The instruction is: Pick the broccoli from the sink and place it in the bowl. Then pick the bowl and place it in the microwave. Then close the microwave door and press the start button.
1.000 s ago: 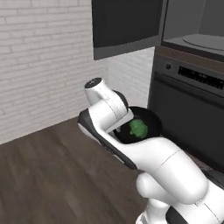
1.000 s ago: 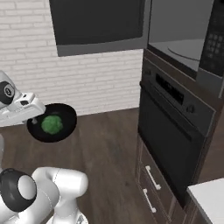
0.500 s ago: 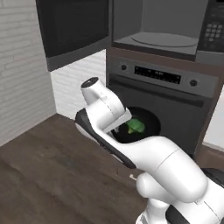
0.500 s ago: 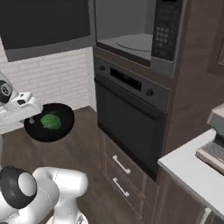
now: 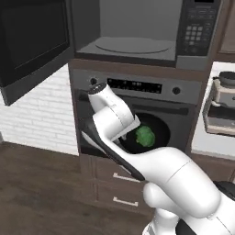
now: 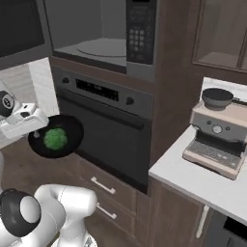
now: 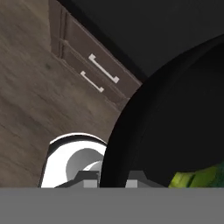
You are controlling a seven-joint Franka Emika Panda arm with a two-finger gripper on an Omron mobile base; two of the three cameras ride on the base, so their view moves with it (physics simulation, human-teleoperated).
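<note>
Arm: I am seeing it rising from the base, folding at the elbow and reaching forward at about oven height, with the wrist turned toward the cabinets.
Gripper [image 6: 34, 129]: I am looking at it carrying the bowl [image 6: 67, 126] by its near rim; the jaws are clamping that rim, and in the hand view the black wall [image 7: 144, 131] is standing right against the fingers.
Broccoli [image 5: 145, 136]: it is lying inside the bowl, a green lump near the middle; it is also showing in the right base view [image 6: 55, 138] and peeking in at the lower edge of the hand view [image 7: 199, 178].
Bowl position: I am holding it in the air, in front of the oven door [image 6: 113, 137] and below the microwave.
Drawers [image 7: 103, 72]: I am seeing them under the oven, with pale bar handles.
Microwave [image 5: 137, 34]: it is standing open above the oven, its turntable [image 5: 133, 45] bare, its keypad [image 5: 196, 25] on the right.
Microwave door [image 5: 32, 43]: it is swinging out wide to the left.
Coffee machine [image 6: 218, 137]: it is sitting on the white counter [image 6: 198, 181] to the right.
</note>
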